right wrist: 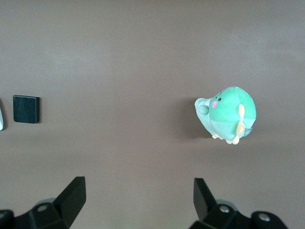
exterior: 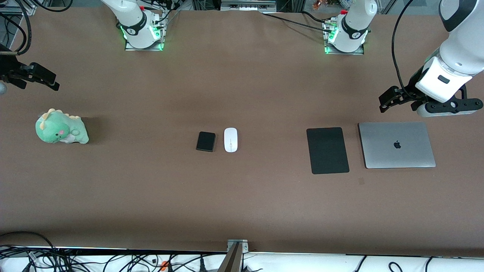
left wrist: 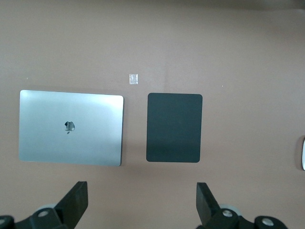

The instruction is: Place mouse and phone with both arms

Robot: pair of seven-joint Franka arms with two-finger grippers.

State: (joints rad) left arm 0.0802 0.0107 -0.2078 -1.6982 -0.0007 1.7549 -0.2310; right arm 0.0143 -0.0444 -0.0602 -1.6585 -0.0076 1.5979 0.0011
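The white mouse (exterior: 230, 139) and the black phone (exterior: 206, 141) lie side by side at the table's middle, the phone toward the right arm's end. My left gripper (exterior: 383, 104) is open and empty, up over bare table by the laptop's edge; in the left wrist view (left wrist: 142, 200) its jaws stand wide apart, and a sliver of the mouse (left wrist: 303, 152) shows at the frame edge. My right gripper (exterior: 56, 84) is open and empty, up over the table near the plush toy. The right wrist view (right wrist: 139, 198) shows the phone (right wrist: 25, 109) far off.
A flat black mat (exterior: 327, 150) and a closed silver laptop (exterior: 396, 144) lie toward the left arm's end; both show in the left wrist view, mat (left wrist: 174, 127) and laptop (left wrist: 70, 127). A green plush dinosaur (exterior: 61, 127) sits toward the right arm's end.
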